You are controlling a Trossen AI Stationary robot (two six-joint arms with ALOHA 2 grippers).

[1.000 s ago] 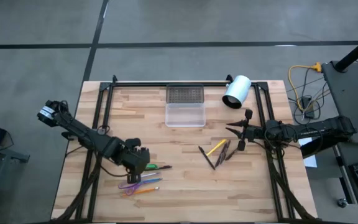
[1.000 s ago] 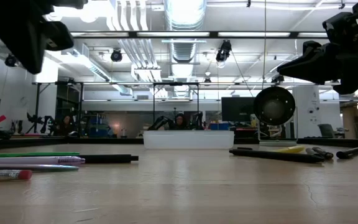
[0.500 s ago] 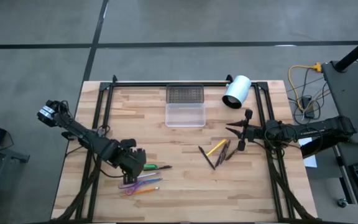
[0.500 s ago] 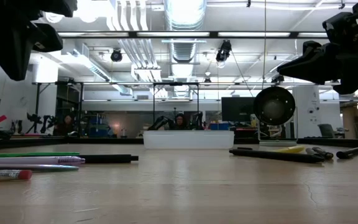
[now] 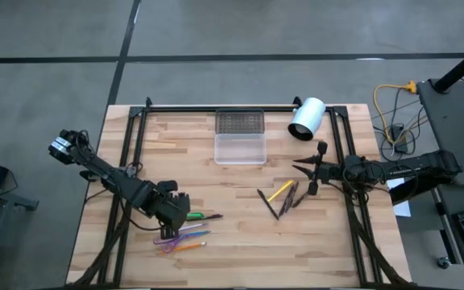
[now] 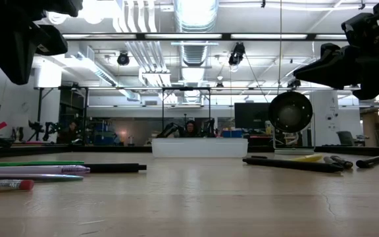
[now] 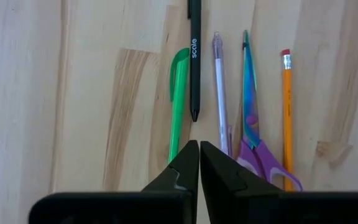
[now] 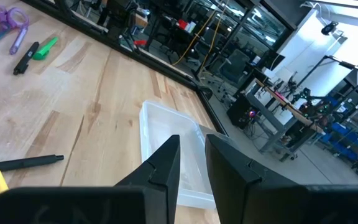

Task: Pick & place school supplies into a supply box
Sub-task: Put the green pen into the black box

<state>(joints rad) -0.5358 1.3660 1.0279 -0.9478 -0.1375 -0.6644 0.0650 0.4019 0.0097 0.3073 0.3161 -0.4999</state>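
Note:
My left gripper [image 7: 199, 149] is shut and hangs above the table [image 5: 176, 211], over the left group of supplies without touching them. That group lies flat: a green pen [image 7: 178, 106], a black pen [image 7: 194, 56], a pale purple pen [image 7: 219, 87], purple-handled scissors [image 7: 250, 124] and an orange pencil [image 7: 286, 118]. My right gripper [image 8: 191, 149] waits at the table's right side [image 5: 308, 171], its fingers a narrow gap apart. Beside it lie a yellow pencil [image 5: 279, 192] and dark pens [image 5: 268, 204]. The clear supply box [image 5: 240, 137] stands at the far middle, its mesh part [image 5: 239, 122] at the far end.
A white cylinder with a dark opening [image 5: 306, 119] lies on its side right of the box, near the far edge. Black frame rails [image 5: 127, 161] run along the table's left, right and far sides. Bare wood lies between the two groups of supplies.
My left gripper has moved a little toward the table's left and near edges, staying shut above the left group of supplies, then held still. The supplies and the right arm have not moved.

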